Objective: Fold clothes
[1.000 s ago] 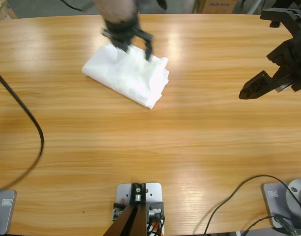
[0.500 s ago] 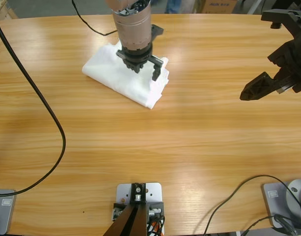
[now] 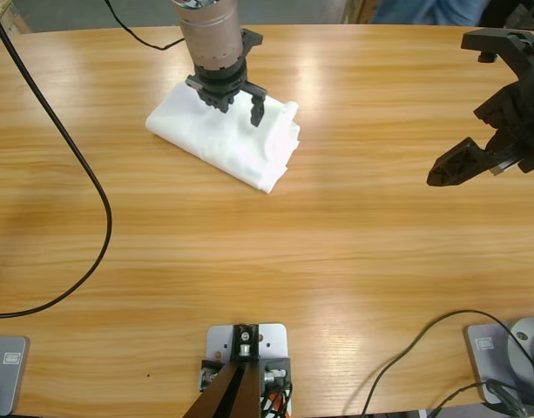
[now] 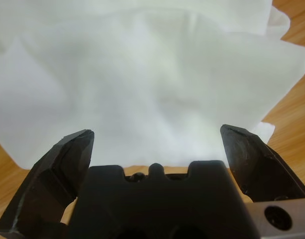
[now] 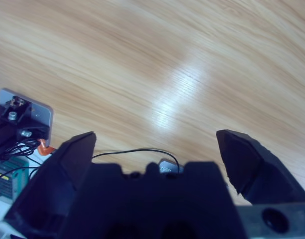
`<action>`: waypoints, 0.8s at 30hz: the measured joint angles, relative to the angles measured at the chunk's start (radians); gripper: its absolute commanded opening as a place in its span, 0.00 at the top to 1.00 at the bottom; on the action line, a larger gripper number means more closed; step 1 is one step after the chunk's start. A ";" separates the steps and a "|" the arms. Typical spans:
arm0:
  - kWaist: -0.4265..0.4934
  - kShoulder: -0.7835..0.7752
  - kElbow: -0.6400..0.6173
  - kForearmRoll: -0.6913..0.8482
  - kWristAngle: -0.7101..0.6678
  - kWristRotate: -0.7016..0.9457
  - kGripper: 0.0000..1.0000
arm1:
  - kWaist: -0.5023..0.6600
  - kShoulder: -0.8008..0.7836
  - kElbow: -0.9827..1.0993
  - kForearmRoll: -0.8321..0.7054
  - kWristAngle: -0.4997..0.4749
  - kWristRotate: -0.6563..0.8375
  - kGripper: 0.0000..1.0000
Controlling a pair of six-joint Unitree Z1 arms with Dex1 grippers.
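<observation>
White cotton, folded into a compact oblong bundle, lies in the upper left-centre of the high view: the T-shirt (image 3: 227, 135). Its long axis runs diagonally, from the upper left down toward the lower right, where the layered edges bunch into a blunt corner pointing at the frame's lower right. The cloth rests flat on the wooden table (image 3: 336, 261), well clear of every edge.

The left gripper (image 3: 233, 103) comes down from the top of the frame on its silver forearm, poised over the bundle's upper edge. In the left wrist view its jaws stand wide apart with the white fabric (image 4: 152, 84) filling the space ahead of them, nothing clamped.

The right gripper (image 3: 471, 161) hangs at the right edge of the high view, far from the shirt. Its jaws are likewise spread, over bare wood.

The tabletop is long, honey-coloured wood grain with pale glare streaks. A black cable (image 3: 79, 165) loops across the left side. Beyond the far edge, a grey floor and a cardboard box (image 3: 362, 10) show.
</observation>
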 measured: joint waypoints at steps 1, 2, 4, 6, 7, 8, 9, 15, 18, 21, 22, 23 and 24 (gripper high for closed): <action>-0.002 0.004 0.000 0.000 -0.002 0.000 0.00 | 0.000 0.000 0.000 0.000 0.000 0.000 0.00; -0.003 0.009 0.000 0.000 -0.003 0.000 0.00 | 0.000 0.000 0.000 0.000 0.000 0.000 0.00; -0.004 0.024 0.000 0.000 -0.005 0.000 0.00 | 0.000 0.000 0.000 0.000 0.000 0.000 0.00; -0.004 0.044 0.000 0.000 -0.006 0.000 0.00 | 0.000 0.000 0.000 0.000 0.000 0.000 0.00; -0.004 0.055 0.000 0.000 -0.006 0.000 0.00 | 0.000 0.000 0.000 0.000 0.000 0.000 0.00; -0.004 0.063 0.000 0.000 -0.006 0.000 0.00 | 0.000 0.000 0.000 0.000 0.000 0.000 0.00; -0.004 0.069 0.000 0.000 -0.006 0.000 0.00 | 0.000 0.000 0.000 0.000 0.000 0.000 0.00; -0.005 0.093 -0.004 0.000 -0.006 0.000 0.00 | 0.000 0.000 -0.001 0.000 0.000 -0.001 0.00; -0.005 0.097 -0.006 0.000 -0.006 -0.002 0.00 | 0.000 0.000 -0.004 0.000 0.000 -0.001 0.00; -0.005 0.099 -0.006 0.000 -0.006 -0.003 0.00 | 0.000 0.000 -0.006 0.001 0.000 -0.002 0.00; -0.004 0.099 -0.006 0.000 -0.006 -0.003 0.00 | 0.000 0.000 -0.006 0.002 0.000 -0.002 0.00; -0.002 0.099 -0.006 0.000 -0.006 -0.005 0.00 | 0.000 0.000 -0.006 0.002 0.000 -0.002 0.00; 0.001 0.099 -0.006 0.000 -0.005 -0.006 0.00 | 0.000 0.000 -0.006 0.003 0.000 -0.002 0.00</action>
